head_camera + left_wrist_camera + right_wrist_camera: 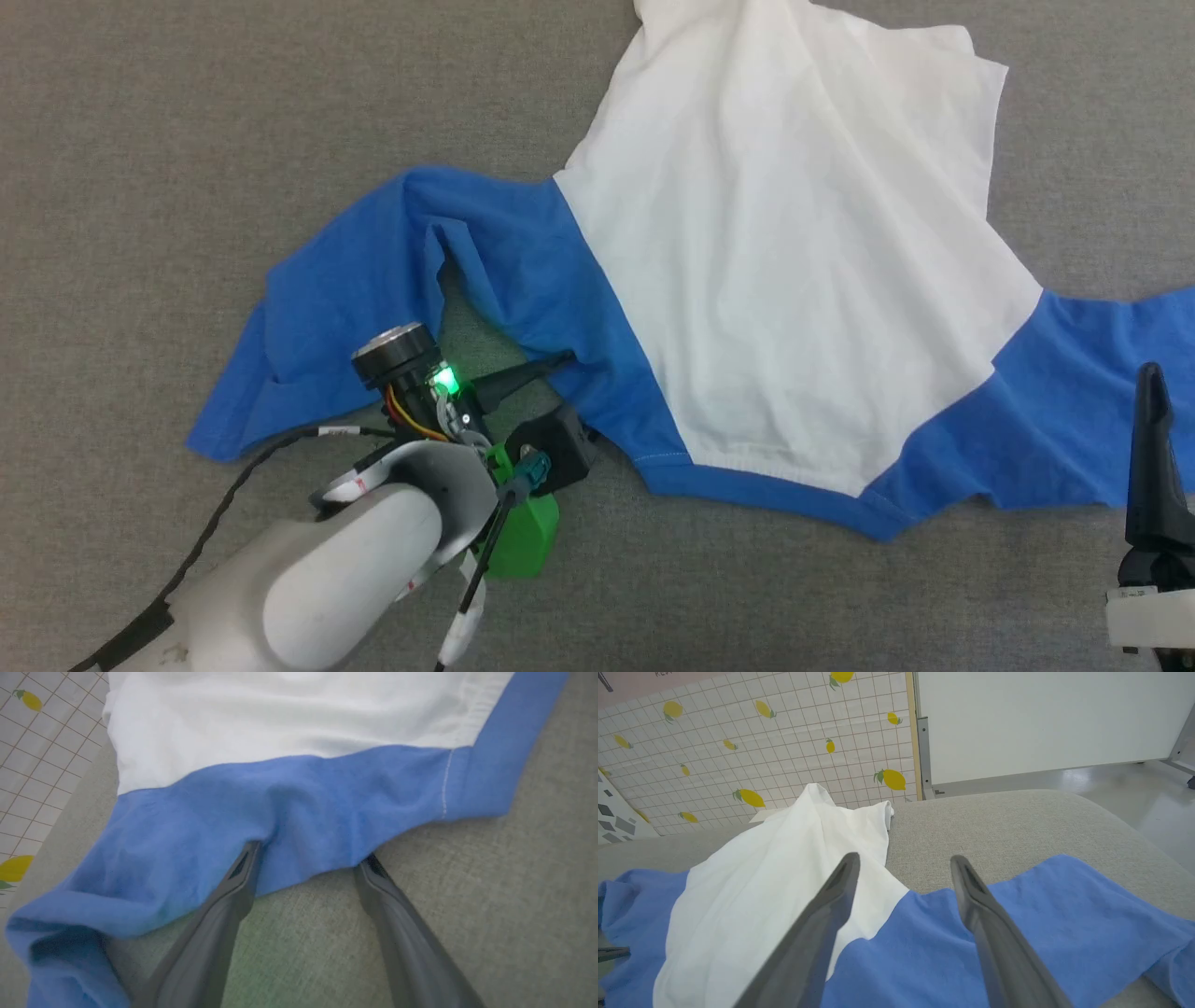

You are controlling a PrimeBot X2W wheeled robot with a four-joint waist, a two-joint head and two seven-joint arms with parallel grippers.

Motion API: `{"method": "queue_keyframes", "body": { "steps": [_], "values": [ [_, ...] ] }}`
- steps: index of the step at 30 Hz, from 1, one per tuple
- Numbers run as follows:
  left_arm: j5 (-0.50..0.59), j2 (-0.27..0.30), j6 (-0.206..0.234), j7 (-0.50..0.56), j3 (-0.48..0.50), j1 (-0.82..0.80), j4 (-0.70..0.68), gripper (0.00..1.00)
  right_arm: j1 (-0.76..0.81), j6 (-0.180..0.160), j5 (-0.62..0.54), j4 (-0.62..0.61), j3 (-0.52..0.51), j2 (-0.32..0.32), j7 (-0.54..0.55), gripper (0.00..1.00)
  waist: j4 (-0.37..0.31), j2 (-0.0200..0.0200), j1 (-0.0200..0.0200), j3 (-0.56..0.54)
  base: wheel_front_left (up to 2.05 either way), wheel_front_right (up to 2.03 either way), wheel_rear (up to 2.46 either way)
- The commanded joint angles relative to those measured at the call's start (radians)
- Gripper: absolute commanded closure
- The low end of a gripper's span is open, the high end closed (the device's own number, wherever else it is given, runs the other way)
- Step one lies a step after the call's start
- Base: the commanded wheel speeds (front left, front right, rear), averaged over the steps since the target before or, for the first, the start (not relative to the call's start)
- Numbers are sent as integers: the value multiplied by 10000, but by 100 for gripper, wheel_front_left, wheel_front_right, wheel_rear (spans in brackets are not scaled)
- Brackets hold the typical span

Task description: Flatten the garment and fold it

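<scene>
Garment, one; left gripper touching, right gripper near.

Soft matt cloth garment on coarse woven grey surface.

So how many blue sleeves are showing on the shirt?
2. The left sleeve lies bunched at the left end effector; the right sleeve runs off the head view's right edge.

The garment lies spread on the bench, its body toward 12 o'clock, one sleeve toward 9 and the other sleeve toward 3; the left pincer at 7 o'clock touches the first sleeve's near edge, the right pincer at 4 o'clock
</scene>
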Motion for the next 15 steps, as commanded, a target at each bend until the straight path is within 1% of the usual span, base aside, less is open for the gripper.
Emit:
{"method": "queue_keyframes", "body": {
  "steps": [1, 4, 5, 6, 8, 10, 13, 15],
  "values": [
    [-72, -82, 124, -2, -4, -133, 275, 0, -157, -13, 62, -56, 36, 1, 5, 0, -13, 0, 0, 75, 0, 0, 0],
    [-192, -301, 138, -97, -40, -159, 703, 0, -197, -13, 69, -45, 68, 1, 35, 0, -11, 0, 0, 123, 0, 0, 0],
    [-269, -376, 130, -121, -63, -141, 869, 89, -218, -13, 71, -44, 75, 1, 52, 0, -10, 0, 0, 127, 0, 0, 0],
    [-364, -424, 122, -136, -74, -104, 1012, 100, -236, -13, 70, -49, 89, 1, 70, 0, -11, 0, 0, 123, 0, 0, 0],
    [-705, -513, 134, -251, 25, 33, 1256, 100, -285, -13, 45, -89, 168, 1, 119, 0, -31, 0, 0, 89, 0, 0, 0],
    [-1022, -566, 333, -482, 286, 206, 1308, 100, -311, -13, 3, -144, 286, 1, 190, 0, -50, 0, 0, 23, 0, 0, 0],
    [-1727, -592, 798, -941, 885, 714, 1119, 100, -320, -13, -84, -283, 577, 1, 500, 0, -73, 0, 0, -179, 0, 0, 0],
    [-2039, -515, 1110, -1122, 1179, 1074, 795, 100, -268, -13, -398, -442, 1070, 1, 1088, 0, -72, 0, 0, -326, 0, 0, 0]
  ]
}}
